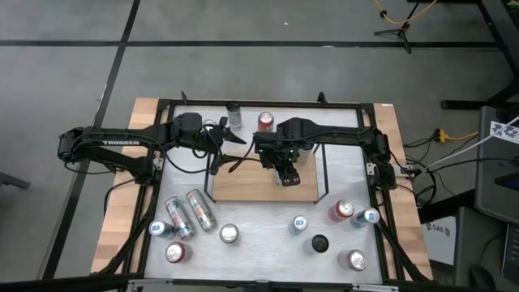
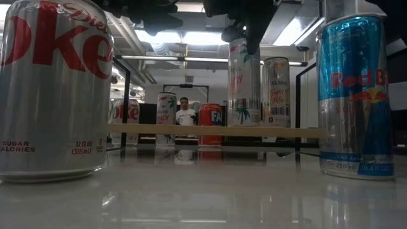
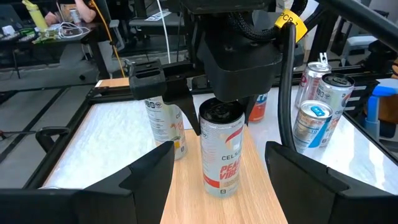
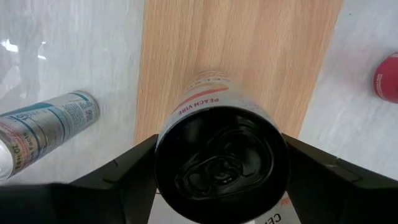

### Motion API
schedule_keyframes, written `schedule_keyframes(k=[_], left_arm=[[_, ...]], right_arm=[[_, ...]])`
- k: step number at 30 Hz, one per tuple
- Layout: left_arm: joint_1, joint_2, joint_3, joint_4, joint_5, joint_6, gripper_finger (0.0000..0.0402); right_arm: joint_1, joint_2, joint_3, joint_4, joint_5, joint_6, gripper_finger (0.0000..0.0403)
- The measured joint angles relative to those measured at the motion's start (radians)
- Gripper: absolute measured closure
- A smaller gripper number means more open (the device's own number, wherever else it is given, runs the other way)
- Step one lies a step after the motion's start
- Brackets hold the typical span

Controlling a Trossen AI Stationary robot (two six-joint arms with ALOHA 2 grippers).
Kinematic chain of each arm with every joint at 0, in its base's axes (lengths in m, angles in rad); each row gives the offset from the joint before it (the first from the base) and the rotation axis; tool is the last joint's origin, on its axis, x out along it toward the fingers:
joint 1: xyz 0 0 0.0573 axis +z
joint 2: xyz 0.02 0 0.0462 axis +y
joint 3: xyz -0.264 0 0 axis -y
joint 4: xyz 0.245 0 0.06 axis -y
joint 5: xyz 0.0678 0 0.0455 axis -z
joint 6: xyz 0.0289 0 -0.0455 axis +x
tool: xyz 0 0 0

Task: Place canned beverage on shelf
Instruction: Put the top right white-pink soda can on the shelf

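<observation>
A slim white can (image 3: 221, 155) with a black top (image 4: 217, 162) stands upright, its base on the light wooden shelf (image 1: 243, 188). My right gripper (image 1: 288, 174) hangs over it, pointing straight down. It is open, with one finger (image 3: 185, 109) on the can's far side and one (image 2: 253, 38) on its near side, both by the rim. My left gripper (image 1: 237, 150) waits open and nearly level above the shelf's left end, aimed at the can and clear of it. A second slim can (image 3: 166, 124) stands just beyond, toward the far side. My right gripper comes at the can from above, its fingers beside the upper wall (image 3: 202, 124). Whether they touch it I cannot tell, because the can's black top hides the pads in the right wrist view. The can stands upright on the shelf.
Three cans (image 1: 233, 113) (image 1: 265, 122) stand at the table's far edge. Two slim cans (image 1: 188, 212) lie near the front left among standing ones (image 1: 229, 234). More cans (image 1: 340, 211) and a black round thing (image 1: 319, 242) are at the front right. A person (image 2: 185, 111) shows in the room behind.
</observation>
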Motion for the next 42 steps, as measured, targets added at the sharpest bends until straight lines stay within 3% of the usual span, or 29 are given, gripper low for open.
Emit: schedule_keyframes(k=[35,38,42], left_arm=[[0.0,0.0,0.0,0.0,0.0,0.0,0.0152],[0.0,0.0,0.0,0.0,0.0,0.0,0.0152],[0.0,0.0,0.0,0.0,0.0,0.0,0.0152]], right_arm=[[0.0,0.0,0.001,0.036,0.001,0.0,0.0106],[0.0,0.0,0.001,0.035,0.002,0.0,0.0094],[0.0,0.0,0.001,0.034,0.002,0.002,0.0047]])
